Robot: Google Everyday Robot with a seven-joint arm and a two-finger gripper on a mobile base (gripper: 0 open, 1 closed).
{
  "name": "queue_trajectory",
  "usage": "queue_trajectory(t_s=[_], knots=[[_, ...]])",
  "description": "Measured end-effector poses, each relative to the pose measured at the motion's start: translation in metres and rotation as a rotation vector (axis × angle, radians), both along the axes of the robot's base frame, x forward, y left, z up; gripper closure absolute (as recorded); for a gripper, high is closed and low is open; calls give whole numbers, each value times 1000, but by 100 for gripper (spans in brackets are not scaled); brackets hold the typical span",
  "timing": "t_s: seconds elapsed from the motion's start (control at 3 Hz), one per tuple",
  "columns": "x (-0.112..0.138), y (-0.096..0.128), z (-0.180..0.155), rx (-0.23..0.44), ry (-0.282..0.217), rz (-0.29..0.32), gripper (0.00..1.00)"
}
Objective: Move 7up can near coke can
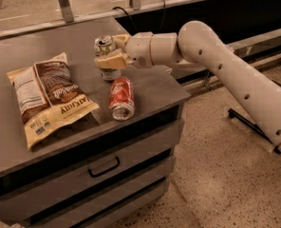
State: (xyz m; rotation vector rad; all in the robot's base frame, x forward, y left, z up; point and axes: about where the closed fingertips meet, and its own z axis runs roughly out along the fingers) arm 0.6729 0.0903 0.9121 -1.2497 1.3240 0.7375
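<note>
The 7up can (106, 45) stands upright on the grey cabinet top (154, 87), just behind the coke can. Its silver top shows and its body is mostly hidden by my fingers. My gripper (108, 52) reaches in from the right and is opening around the 7up can, with one tan finger (113, 60) across its front and the other behind it. The coke can (122, 98) is red with white script and lies on its side near the front edge, a short gap in front of the 7up can.
A brown and tan snack bag (48, 95) lies flat on the left of the cabinet top. Drawers (102, 167) are below the front edge. My white arm (226, 63) stretches off to the right over a speckled floor (226, 175).
</note>
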Motion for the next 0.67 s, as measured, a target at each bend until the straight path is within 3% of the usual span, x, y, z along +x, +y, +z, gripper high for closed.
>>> queue_trajectory(t_s=[0.33, 0.67], knots=[[2, -1, 3, -19, -25, -5, 4], [3, -4, 3, -44, -24, -9, 0]])
